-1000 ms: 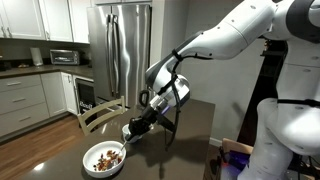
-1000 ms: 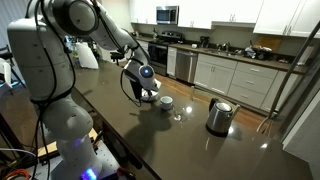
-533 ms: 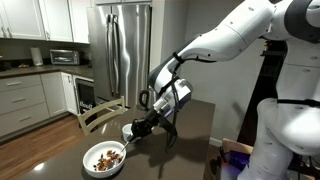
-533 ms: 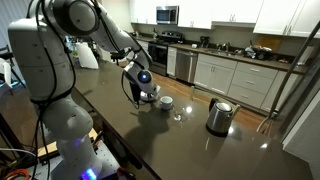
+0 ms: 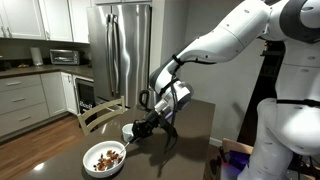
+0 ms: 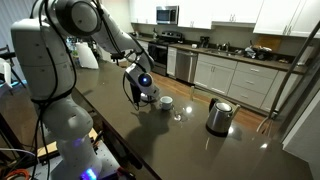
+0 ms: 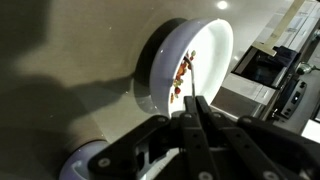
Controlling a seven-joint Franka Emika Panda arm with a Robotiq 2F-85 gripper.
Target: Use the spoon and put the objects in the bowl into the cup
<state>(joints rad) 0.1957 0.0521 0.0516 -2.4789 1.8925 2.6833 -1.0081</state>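
Note:
The white bowl (image 5: 90, 160) stands on the dark table with the brown and reddish bits (image 5: 105, 156) heaped in it. It also shows in the wrist view (image 7: 205, 45), with the bits (image 7: 185, 72) near its rim. The small white cup (image 5: 128, 131) stands just behind the bowl, and it shows too in the wrist view (image 7: 80, 165) and in an exterior view (image 6: 165, 102). My gripper (image 5: 148, 123) hangs low beside the cup, fingers pressed together (image 7: 192, 102). A thin silver strip, the spoon (image 7: 184, 92), sticks out from between them towards the bowl.
A steel kettle (image 6: 219, 116) and a small clear glass (image 6: 178, 116) stand further along the table. A wooden chair (image 5: 100, 113) stands at the table's far edge, with a steel fridge (image 5: 125, 50) behind it.
The arm has shifted very slightly by the cup. Bowl, cup and bits have not moved.

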